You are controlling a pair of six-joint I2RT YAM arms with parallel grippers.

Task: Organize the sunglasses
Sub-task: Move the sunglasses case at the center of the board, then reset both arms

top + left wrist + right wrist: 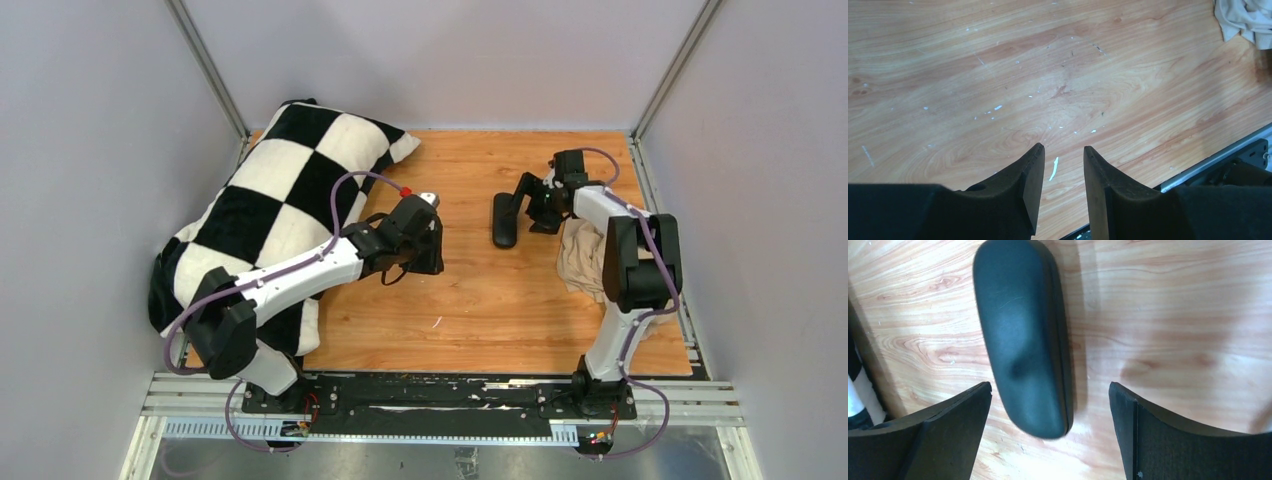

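Observation:
A black oblong hard case (504,220) lies shut on the wooden table (480,300), right of centre. My right gripper (530,207) stands open just beside it. In the right wrist view the case's rounded near end (1020,330) sits between the spread fingers of the right gripper (1050,385), touching neither. My left gripper (430,260) hovers over the middle of the table. Its fingers are a little apart in the left wrist view, and the left gripper (1064,146) has only bare wood between them. The sunglasses are out of view.
A black-and-white checkered pillow (280,200) fills the table's left side under the left arm. A crumpled beige cloth (585,255) lies by the right arm and shows as the beige cloth (1243,20) in the left wrist view. Grey walls enclose the table.

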